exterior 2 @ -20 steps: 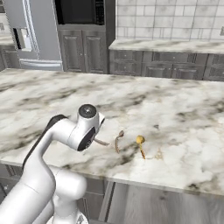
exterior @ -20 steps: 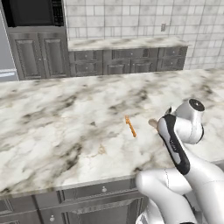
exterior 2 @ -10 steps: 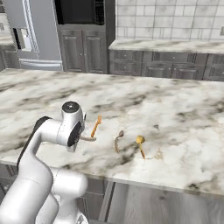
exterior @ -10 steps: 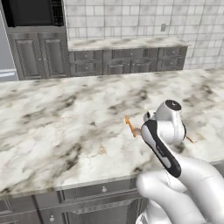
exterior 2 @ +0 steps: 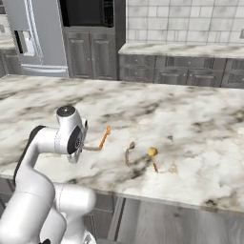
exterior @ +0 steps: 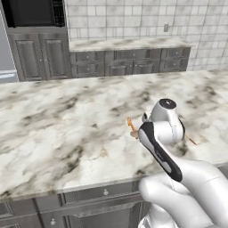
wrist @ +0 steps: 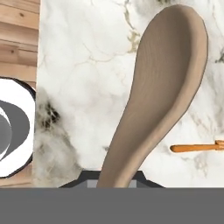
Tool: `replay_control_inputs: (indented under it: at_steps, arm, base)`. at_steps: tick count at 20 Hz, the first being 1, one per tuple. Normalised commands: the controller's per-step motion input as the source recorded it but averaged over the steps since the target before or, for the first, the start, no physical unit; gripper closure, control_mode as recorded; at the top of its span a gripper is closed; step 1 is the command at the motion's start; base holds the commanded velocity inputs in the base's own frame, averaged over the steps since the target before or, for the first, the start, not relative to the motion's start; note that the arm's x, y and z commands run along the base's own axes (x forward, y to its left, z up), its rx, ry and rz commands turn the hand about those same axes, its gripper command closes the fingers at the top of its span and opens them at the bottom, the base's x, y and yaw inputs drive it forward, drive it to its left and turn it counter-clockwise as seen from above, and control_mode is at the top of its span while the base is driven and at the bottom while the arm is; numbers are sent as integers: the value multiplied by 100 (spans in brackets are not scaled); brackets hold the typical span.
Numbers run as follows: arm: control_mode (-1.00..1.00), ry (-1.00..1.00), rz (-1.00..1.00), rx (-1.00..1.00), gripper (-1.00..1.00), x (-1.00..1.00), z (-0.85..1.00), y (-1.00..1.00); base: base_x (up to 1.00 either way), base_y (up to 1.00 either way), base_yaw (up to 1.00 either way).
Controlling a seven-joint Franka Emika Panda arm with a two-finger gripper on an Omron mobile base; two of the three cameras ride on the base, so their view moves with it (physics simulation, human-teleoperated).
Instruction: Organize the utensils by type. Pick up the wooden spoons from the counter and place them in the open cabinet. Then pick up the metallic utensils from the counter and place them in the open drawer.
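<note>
My gripper (wrist: 112, 183) is shut on the handle of a pale tan wooden spoon (wrist: 164, 87). Its oval bowl points away from the hand, above the white marbled counter (wrist: 83, 65). A thin orange utensil (wrist: 197, 147) lies on the counter just beside the spoon. That orange utensil (exterior 2: 105, 138) sits right of my wrist in the right base view. In the left base view the orange utensil (exterior: 131, 126) peeks out left of the arm, which hides the gripper. The open cabinet is out of view; the open drawer shows at the bottom of the right base view.
Two more small utensils lie further right on the counter (exterior 2: 190, 119): a curved brownish one (exterior 2: 128, 152) and one with a yellowish head (exterior 2: 152, 153). The counter's near edge (wrist: 38, 87) drops to wood floor. Dark base cabinets (exterior: 129, 62) line the back wall.
The arm has swung left along the counter's front, carrying the wooden spoon from right of the orange utensil to beside it. The utensils on the counter have stayed put.
</note>
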Motion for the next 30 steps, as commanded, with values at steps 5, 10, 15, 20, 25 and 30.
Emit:
replay_control_inputs:
  at_steps: [5, 10, 15, 20, 25, 30]
  arm:
    - [100, 0, 0, 0, 100, 0, 0, 0]
    - [100, 0, 0, 0, 100, 0, 0, 0]
    - [100, 0, 0, 0, 100, 0, 0, 0]
    - [100, 0, 0, 0, 100, 0, 0, 0]
    - [100, 0, 0, 0, 100, 0, 0, 0]
    - [100, 0, 0, 0, 100, 0, 0, 0]
  base:
    - [-69, 0, 7]
    - [-61, 30, 20]
    - [-32, 54, 43]
    - [-24, 60, 47]
    - [-21, 48, 49]
    - [-14, 51, 53]
